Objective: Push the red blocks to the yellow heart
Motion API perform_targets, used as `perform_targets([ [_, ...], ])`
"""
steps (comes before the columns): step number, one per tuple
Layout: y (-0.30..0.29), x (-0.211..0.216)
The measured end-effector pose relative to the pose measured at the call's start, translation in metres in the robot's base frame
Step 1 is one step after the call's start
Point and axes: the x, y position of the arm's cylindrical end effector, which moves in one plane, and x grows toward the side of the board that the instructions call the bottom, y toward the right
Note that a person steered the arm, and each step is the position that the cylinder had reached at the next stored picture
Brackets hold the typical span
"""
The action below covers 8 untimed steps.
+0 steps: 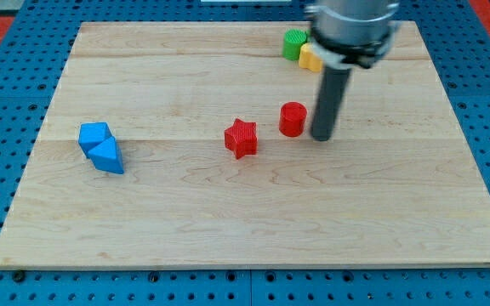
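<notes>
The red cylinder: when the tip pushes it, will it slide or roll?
The red cylinder stands upright on the board, so it probably slides. It looks rigid. Its round side may slip off my tip, just to its right in the view.

Bright, even light fills the view. Shadows are small and soft. The arm's top looks blurry.

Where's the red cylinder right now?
The red cylinder sits just above board centre, my tip close on its right and the red star to its lower left.
</notes>
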Motion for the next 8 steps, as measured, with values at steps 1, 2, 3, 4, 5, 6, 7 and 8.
perform_targets([
  [1,-0.018,-0.011],
  [2,-0.026,-0.044],
  [3,-0.065,-0.073],
  [4,-0.062,-0.105],
  [5,-0.09,-0.104],
  [6,-0.101,-0.12],
  [7,-0.059,-0.142],
  [8,-0.033,-0.143],
])
